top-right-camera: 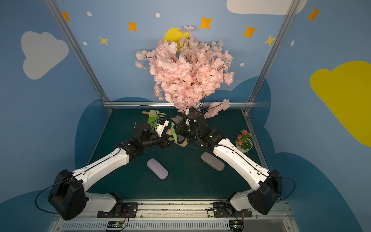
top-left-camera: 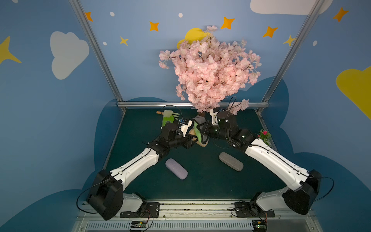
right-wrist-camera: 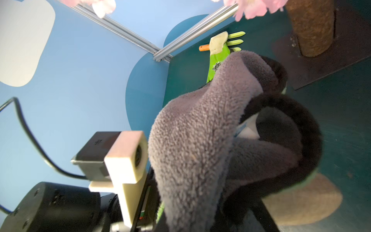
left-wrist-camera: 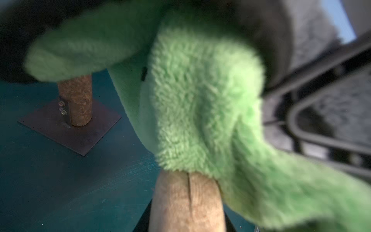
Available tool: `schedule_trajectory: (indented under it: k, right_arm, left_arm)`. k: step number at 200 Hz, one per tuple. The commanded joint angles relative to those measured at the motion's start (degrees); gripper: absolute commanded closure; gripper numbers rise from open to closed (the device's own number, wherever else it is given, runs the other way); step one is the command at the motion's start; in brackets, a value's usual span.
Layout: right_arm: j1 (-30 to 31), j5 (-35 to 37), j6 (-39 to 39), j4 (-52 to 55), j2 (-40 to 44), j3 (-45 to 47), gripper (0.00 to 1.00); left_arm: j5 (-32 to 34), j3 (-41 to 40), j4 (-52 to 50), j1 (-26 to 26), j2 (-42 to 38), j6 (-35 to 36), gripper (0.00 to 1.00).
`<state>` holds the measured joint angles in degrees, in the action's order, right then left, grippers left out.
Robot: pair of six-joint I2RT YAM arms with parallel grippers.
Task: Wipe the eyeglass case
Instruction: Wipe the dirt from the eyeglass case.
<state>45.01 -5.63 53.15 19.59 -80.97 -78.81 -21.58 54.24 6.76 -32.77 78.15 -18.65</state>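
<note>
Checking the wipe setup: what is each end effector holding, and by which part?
Left end effector grips the tan eyeglass case by one end. Right end effector grips the green-grey cloth; where exactly is hidden.

Both top views look down from 6 o'clock toward the tree [top-left-camera: 209, 68] at 12, sharing the whole table [top-left-camera: 200, 180]; wrist cameras sit close against the cloth [left-wrist-camera: 200, 100]
</note>
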Motion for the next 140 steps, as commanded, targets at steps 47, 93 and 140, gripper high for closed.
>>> schedule_trajectory:
  k: [47,93,140]
  right_arm:
    - [-4.9,-3.5,0.7,3.0,1.8,12.2,1.0]
    - [0.1,-1.3,-1.1,3.4,-1.7,1.6,1.0]
    - [3.7,0.4,-3.4,3.3,-5.1,-4.7,1.0]
  left_arm:
    - [1.4,-2.1,14.2,3.7,-3.4,-8.8,0.97]
    - [3.5,-3.4,18.6,3.7,-1.0,-17.5,0.97]
    - [4.4,-2.2,20.2,1.3,2.2,-29.7,0.97]
